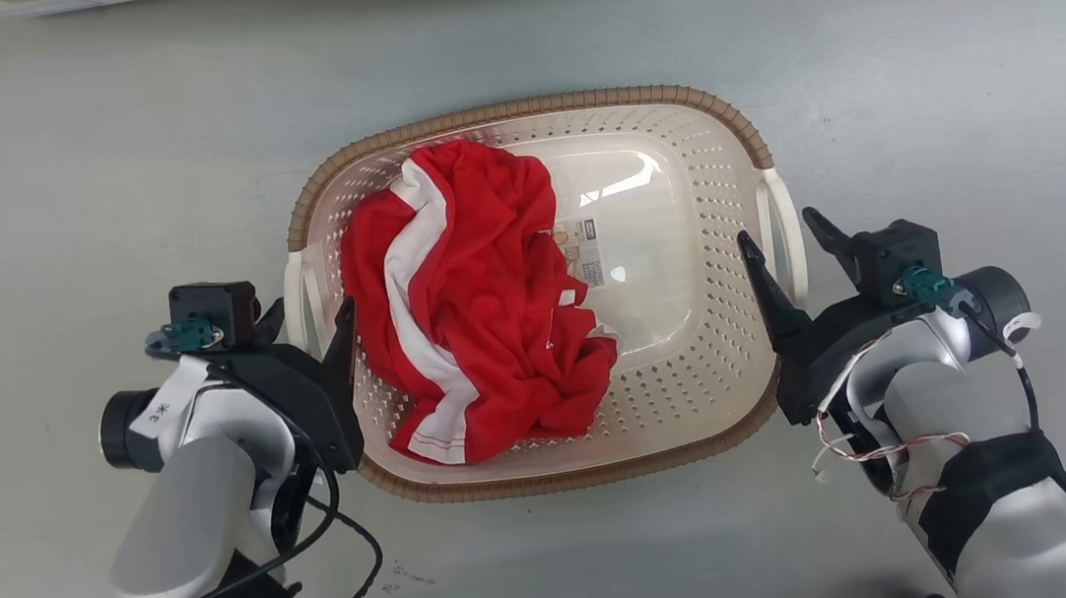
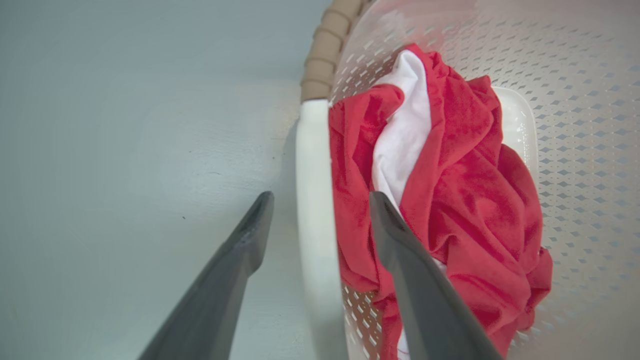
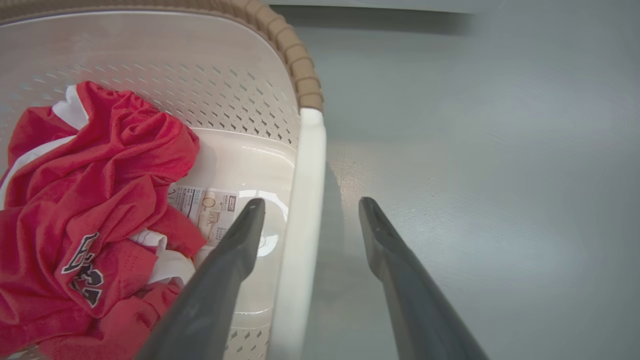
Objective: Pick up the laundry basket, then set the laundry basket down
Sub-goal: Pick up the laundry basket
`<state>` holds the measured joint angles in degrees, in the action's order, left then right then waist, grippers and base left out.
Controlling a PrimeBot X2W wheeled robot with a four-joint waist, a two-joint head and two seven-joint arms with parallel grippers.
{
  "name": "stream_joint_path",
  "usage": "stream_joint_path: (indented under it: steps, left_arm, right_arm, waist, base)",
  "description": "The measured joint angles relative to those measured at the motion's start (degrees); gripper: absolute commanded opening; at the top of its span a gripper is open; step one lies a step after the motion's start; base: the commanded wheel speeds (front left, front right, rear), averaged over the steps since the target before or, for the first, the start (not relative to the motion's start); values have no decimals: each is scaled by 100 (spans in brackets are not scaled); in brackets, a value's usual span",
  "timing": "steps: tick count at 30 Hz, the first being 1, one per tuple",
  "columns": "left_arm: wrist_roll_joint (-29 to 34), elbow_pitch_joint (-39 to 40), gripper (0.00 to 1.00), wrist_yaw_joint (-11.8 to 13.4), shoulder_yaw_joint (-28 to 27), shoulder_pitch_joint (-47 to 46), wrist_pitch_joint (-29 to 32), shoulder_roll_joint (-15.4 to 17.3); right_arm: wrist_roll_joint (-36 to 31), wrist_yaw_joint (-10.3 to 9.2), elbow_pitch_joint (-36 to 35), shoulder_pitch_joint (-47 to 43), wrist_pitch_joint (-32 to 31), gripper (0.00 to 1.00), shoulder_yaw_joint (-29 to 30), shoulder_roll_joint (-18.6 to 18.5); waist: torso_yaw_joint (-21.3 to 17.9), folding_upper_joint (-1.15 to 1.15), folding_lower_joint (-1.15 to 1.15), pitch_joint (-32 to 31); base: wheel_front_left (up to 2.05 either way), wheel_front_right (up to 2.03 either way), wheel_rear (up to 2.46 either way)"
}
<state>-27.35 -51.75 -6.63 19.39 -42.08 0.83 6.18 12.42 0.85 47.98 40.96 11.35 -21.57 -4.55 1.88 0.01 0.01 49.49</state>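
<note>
**Both claws astride the basket handles, neither closed**

The small cream-white plastic laundry basket (image 1: 698,361), rounded-rectangular with perforated walls and a brown woven-look rim trim, sits flat on a pale grey surface (image 1: 46,192), directly ahead of the robot and centred between the arms. It stands mouth up. Its long axis runs left to right across the head view, with a white handle at each short end.

A crumpled red garment with a white stripe (image 1: 473,295) lies in the basket's left half. A printed label (image 1: 588,254) shows on the bare floor to the right of it.

The left claw (image 1: 312,312) is spread wide over the left white handle (image 2: 312,200), one finger outside the basket and one inside against the red cloth. There is a gap on each side of the handle, so it holds nothing.

The right claw (image 1: 776,229) is likewise open across the right white handle (image 3: 305,200), the inner finger above the basket floor and the outer one above the grey surface. It grips nothing.
</note>
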Motion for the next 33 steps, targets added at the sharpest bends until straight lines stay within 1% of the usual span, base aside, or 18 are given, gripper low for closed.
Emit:
stream_joint_path:
  steps: [1,6,8,10,11,15,16,19,20,29,33]
  left_arm:
    - [-9,-32,0,-1,4,-30,0,-4]
    - [-89,-231,0,-43,13,-193,-30,-71]
    - [-103,-444,0,-44,82,-300,-75,-107]
    - [-116,-546,0,-45,115,-354,-101,-123]
    - [-124,-732,0,-45,164,-428,-121,-165]
    - [-148,-900,0,-46,208,-455,-91,-197]
    - [-183,-959,0,-46,253,-466,-15,-205]
    - [-233,-1055,0,-47,326,-502,124,-221]
    - [-343,-1109,0,-49,365,-542,234,-230]
    - [-579,-1268,0,-51,499,-632,712,-275]
    - [-775,-1317,0,-51,533,-672,903,-288]
  right_arm:
    - [5,27,49,28,-1,0,-11,1]
    - [116,93,200,183,0,0,-56,37]
    - [175,177,374,296,32,0,-59,38]
    - [178,221,461,341,34,0,-63,41]
    - [230,277,645,402,38,0,-67,54]
    - [236,324,835,428,23,0,-112,73]
    - [276,372,915,449,-24,0,-123,77]
    - [331,427,1078,506,-135,0,-132,85]
    - [379,461,1187,550,-230,0,-130,91]
    - [633,570,1590,649,-587,0,-101,127]
    - [706,572,1750,649,-704,0,-94,147]
  waist:
    - [6,0,0,7]
    - [28,-1,0,33]
    - [43,-2,-1,26]
    - [48,-1,-1,8]
    - [53,-1,-1,-60]
    - [53,-1,-1,-179]
    - [49,-1,-1,-251]
    - [37,-1,-1,-374]
    - [26,-1,-1,-464]
    - [-25,-1,-1,-931]
    - [-39,-1,-1,-1162]
  base:
    - [0,0,0]
    - [0,0,0]
    - [0,0,0]
    - [0,0,0]
    - [0,0,0]
    - [0,0,0]
    - [0,0,0]
    - [0,0,0]
    - [0,0,0]
    - [0,0,0]
    - [0,0,0]
